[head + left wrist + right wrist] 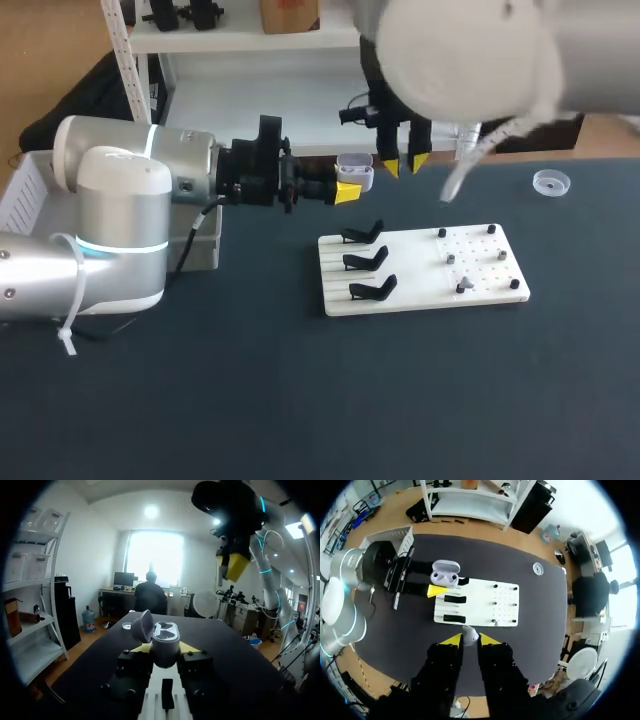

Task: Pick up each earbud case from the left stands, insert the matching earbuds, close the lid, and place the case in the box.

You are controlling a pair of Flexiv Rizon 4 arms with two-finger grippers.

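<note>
My left gripper (345,190) is shut on an open white earbud case (355,171), held above the table behind the white board (420,295). In the left wrist view the case (165,638) sits between the yellow fingertips (188,646) with its lid (142,625) swung up. My right gripper (405,162) hangs just right of the case, tips pointing down. The right wrist view shows that gripper (468,639) shut on a small white earbud (470,634), high above the board (505,605), with the case (445,574) beyond it. Three black stands (366,260) on the board's left are bare.
One small earbud and black pegs (491,229) dot the board's right half. A clear round dish (550,182) lies at the back right. A white box (25,190) stands at the table's far left, behind my left arm.
</note>
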